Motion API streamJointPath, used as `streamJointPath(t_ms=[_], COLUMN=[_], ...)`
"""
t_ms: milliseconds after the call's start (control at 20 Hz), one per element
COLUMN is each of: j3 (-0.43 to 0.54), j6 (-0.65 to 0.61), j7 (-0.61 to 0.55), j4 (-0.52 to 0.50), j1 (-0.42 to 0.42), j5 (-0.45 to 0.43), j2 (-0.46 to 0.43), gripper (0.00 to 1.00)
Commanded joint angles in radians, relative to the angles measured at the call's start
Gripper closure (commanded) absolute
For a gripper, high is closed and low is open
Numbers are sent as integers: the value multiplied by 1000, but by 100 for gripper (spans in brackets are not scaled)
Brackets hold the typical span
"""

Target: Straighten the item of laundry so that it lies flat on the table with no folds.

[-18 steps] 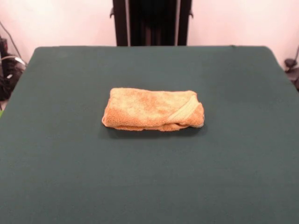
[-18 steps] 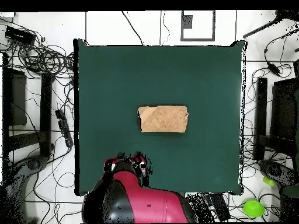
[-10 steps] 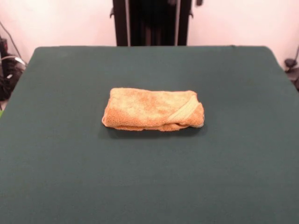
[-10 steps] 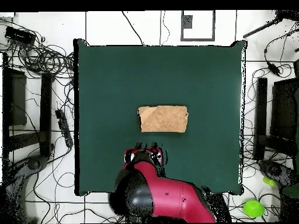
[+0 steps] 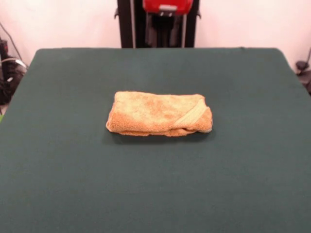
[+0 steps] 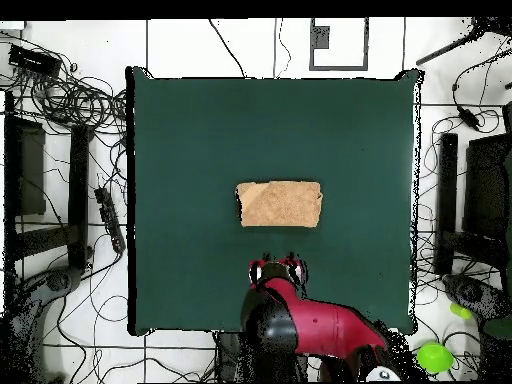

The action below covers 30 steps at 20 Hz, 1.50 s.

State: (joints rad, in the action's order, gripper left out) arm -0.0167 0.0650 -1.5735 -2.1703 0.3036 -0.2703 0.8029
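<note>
The towel [image 5: 159, 114] is lying folded into a thick oblong bundle near the middle of the green table [image 5: 73, 184], a little above the centre of the front view, with its long side running across the frame. Its pale yellowish woven band [image 5: 191, 115] is showing as a diagonal stripe across the right end of the bundle in that view, and a rounded fold is running along the lower edge. In the overhead view the towel [image 6: 280, 203] is sitting as a tan rectangle at the centre of the table [image 6: 180, 120], with green cloth showing on all sides of it. The red and black arm [image 6: 320, 330] is reaching in from the lower edge of the overhead frame, right of centre, and the gripper [image 6: 277, 264] is hanging over the table below the towel, near it but clearly apart from it, with a strip of green showing between them. The fingers are spread apart, as the overhead view shows. In the front view only a red part of the arm [image 5: 167, 6] is showing at the top edge, in front of the dark pedestal [image 5: 127, 24]. Cables [image 6: 70, 95] are lying tangled on the floor at the upper left of the overhead frame, and a bright green object [image 6: 435, 356] is sitting at the lower right.
</note>
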Motion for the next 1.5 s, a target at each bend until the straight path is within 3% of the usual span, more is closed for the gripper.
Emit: streamJointPath(t_ms=[50, 250, 450, 800, 1200, 1500], j3=[-30, -30, -74, -20, -10, -19], j6=[114, 191, 277, 309, 329, 257], j7=[-92, -90, -74, -68, -45, -37], j4=[131, 232, 364, 586, 768, 794], j1=[11, 40, 14, 116, 145, 123], j5=[-90, -124, -138, -215, -298, -303], j2=[-295, -440, -597, -802, -929, -929], gripper=[0, 0, 0, 0, 0, 0])
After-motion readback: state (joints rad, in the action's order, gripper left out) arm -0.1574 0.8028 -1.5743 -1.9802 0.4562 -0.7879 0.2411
